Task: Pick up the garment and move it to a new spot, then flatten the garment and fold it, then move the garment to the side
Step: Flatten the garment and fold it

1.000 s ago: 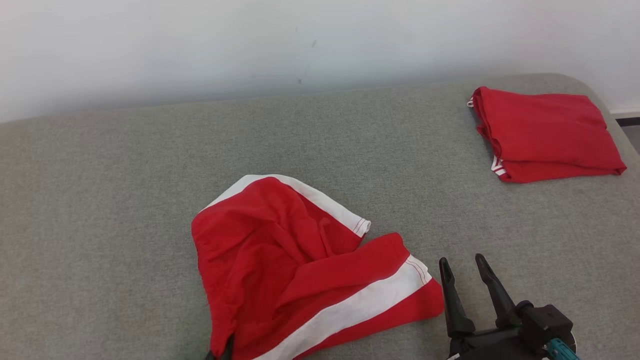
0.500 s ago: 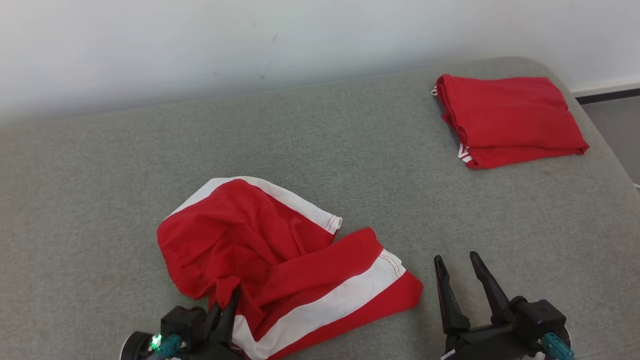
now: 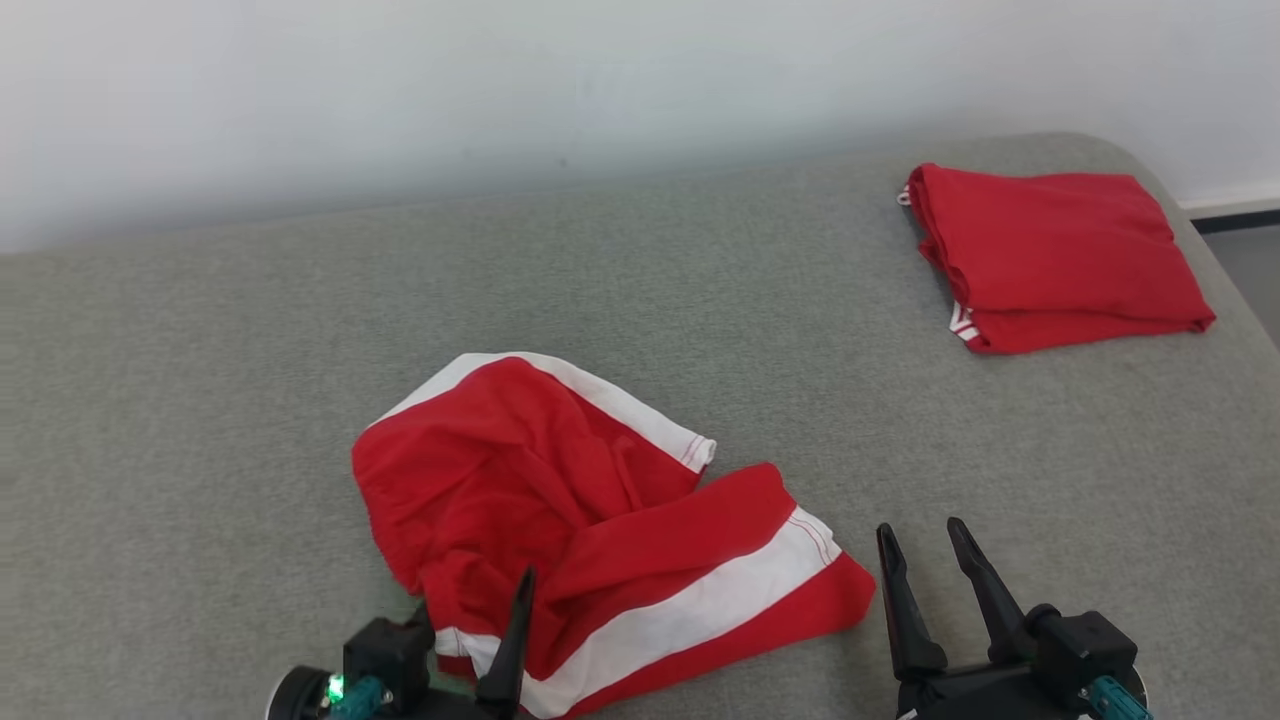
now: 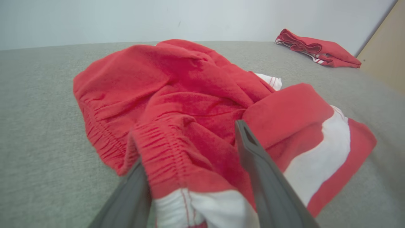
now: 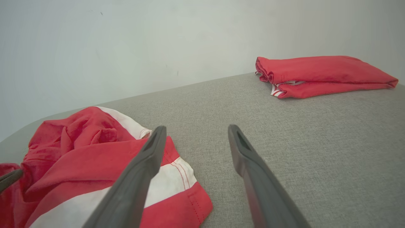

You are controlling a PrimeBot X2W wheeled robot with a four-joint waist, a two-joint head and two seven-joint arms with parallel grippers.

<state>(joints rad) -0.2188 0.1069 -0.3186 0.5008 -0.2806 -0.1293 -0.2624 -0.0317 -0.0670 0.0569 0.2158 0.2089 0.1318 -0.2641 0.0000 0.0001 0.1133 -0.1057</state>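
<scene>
The garment (image 3: 560, 500) is a pair of red shorts with white side stripes, lying crumpled on the grey cushion near its front. My left gripper (image 3: 470, 640) is at the garment's near edge and is open. In the left wrist view the elastic waistband (image 4: 164, 148) lies loosely between the spread fingers and drapes over the left one. My right gripper (image 3: 925, 560) stands open just right of the garment's striped leg (image 5: 171, 180), with nothing between its fingers (image 5: 145, 164).
A second red garment (image 3: 1050, 255), folded, lies at the cushion's far right corner. The grey cushion (image 3: 800, 330) ends at a white wall behind and drops off at its right edge. Bare fabric lies between the two garments.
My left gripper's fingers have spread from shut to open at the garment's near edge, and the waistband now lies slack. The head camera has shifted slightly. The right gripper has held still.
</scene>
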